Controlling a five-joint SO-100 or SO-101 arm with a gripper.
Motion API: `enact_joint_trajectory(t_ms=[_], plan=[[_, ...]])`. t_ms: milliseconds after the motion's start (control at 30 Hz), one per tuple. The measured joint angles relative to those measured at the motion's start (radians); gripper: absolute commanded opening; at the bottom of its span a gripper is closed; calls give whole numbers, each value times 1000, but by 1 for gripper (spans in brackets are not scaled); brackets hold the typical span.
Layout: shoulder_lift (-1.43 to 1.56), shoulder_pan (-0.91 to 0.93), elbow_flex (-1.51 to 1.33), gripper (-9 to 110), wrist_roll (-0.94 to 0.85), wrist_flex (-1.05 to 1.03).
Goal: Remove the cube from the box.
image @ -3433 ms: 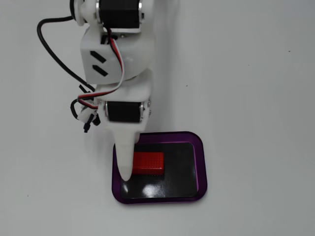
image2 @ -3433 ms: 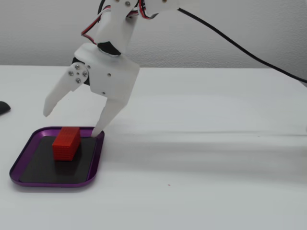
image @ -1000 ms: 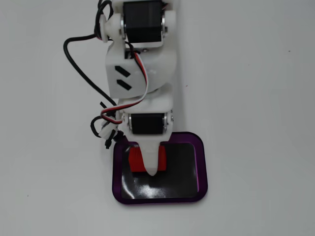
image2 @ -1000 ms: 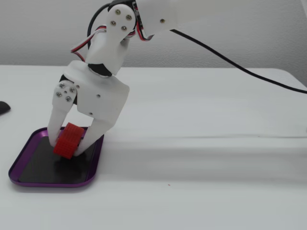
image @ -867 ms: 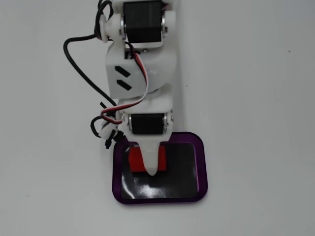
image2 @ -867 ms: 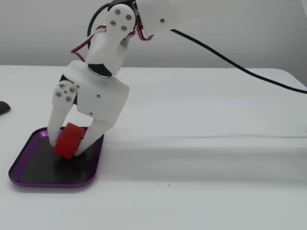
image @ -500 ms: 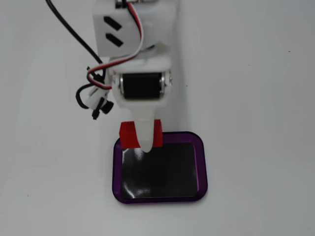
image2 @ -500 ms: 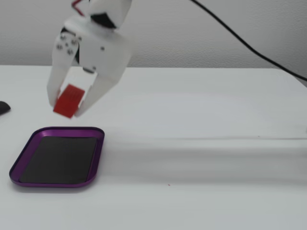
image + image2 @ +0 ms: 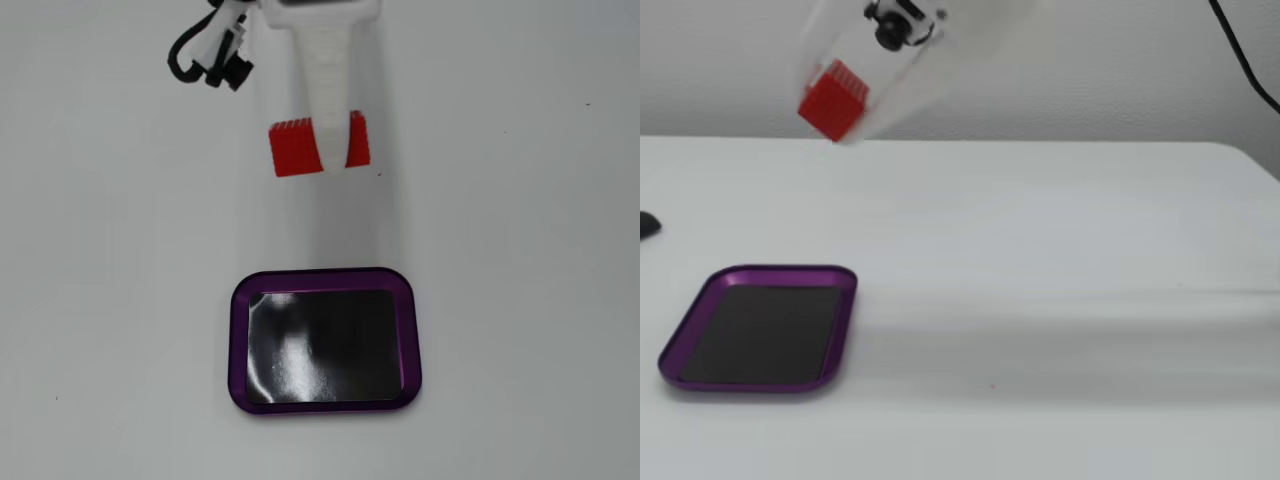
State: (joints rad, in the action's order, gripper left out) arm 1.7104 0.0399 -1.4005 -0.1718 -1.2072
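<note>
The red cube (image 9: 291, 150) hangs in the air, held between the white fingers of my gripper (image 9: 331, 160), which is shut on it. One finger (image 9: 326, 90) covers the cube's middle in the top-down fixed view. In the side fixed view the cube (image 9: 832, 100) is high above the table, and the gripper (image 9: 837, 125) around it is blurred by motion. The purple-rimmed box (image 9: 325, 274) lies flat on the white table with its black floor bare; in the side view the box (image 9: 780, 269) sits at the lower left, well below the cube.
A black cable bundle (image 9: 210, 55) hangs beside the arm at the top of the top-down view. A small dark object (image 9: 645, 225) lies at the table's left edge in the side view. A black cable (image 9: 1245, 60) crosses the upper right corner.
The gripper closed on the cube inside the box, then lifted it out. Over the last half second it rose further and moved back from the box.
</note>
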Motion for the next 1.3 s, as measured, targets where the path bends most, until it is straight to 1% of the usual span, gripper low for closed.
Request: enact_joint_trajectory(t_ms=[100,233,367,500,700,1000,1300], plan=[[61,-5,-255,0,0,138],[112,-14,-515,0,0,272],[135,-2,-686,0,0,356],[135,-5,-792,0,0,431],[138,-14,-851,1,0,499],[146,-14,-856,16,0,499],[147,-11,-856,17,0,477]])
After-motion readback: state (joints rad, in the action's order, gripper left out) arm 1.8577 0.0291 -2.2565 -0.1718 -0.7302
